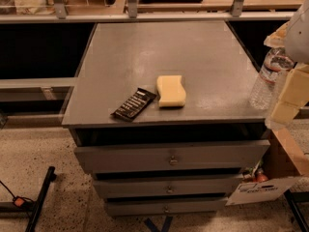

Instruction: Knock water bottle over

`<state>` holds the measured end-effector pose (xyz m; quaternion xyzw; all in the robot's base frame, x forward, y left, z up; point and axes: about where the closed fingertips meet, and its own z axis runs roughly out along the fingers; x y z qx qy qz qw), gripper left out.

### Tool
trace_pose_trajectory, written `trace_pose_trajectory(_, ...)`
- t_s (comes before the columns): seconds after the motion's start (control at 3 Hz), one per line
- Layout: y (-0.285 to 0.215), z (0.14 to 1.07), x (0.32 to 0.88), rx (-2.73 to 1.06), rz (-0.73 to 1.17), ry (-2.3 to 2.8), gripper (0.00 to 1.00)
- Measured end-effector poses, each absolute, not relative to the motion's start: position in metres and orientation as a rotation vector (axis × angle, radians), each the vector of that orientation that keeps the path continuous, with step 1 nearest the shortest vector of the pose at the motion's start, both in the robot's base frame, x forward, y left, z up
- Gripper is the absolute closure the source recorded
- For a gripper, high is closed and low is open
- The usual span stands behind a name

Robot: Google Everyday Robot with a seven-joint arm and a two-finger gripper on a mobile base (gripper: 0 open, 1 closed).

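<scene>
Nearest the camera, the speckled floor (120, 178) carries 1 mark of blue tape (161, 224) below the cabinet, 1 black stand leg (41, 197) at the left, and 1 cardboard box (292, 161) with a white label at the right. The grey cabinet (125, 52) presents 3 drawers (169, 156), stacked one above another, each with 1 small round fitting at its centre; all 3 sit slightly forward of the frame. On the cabinet top, toward the front edge, lies 1 black packet (134, 104) with pale print, flat and set at an angle. Just beside it to the right, with the corners almost meeting, lies 1 yellow sponge (171, 91), also flat. At the right edge of the top stands 1 water bottle (267, 79), clear and ribbed, upright or very nearly so, well apart from the sponge; its upper end is covered by the arm. The 1 gripper (286, 105) hangs at the far right of the view, its cream-coloured parts overlapping the right side of the bottle. It is spread wide open, but contact with the bottle cannot be confirmed. Behind the cabinet, 1 metal rail (145, 17) runs across the full width.
</scene>
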<state>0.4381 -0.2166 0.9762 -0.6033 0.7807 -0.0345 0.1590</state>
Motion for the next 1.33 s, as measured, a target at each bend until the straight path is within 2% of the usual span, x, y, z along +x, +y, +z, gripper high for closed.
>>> trace_pose_trajectory(0.33, -0.217, 0.976, 0.438, -1.724, -0.099, 2.232, 0.00)
trace_pose_trajectory(1.33, -0.294, 0.973, 0.466, -1.523, -0.202, 2.313, 0.00)
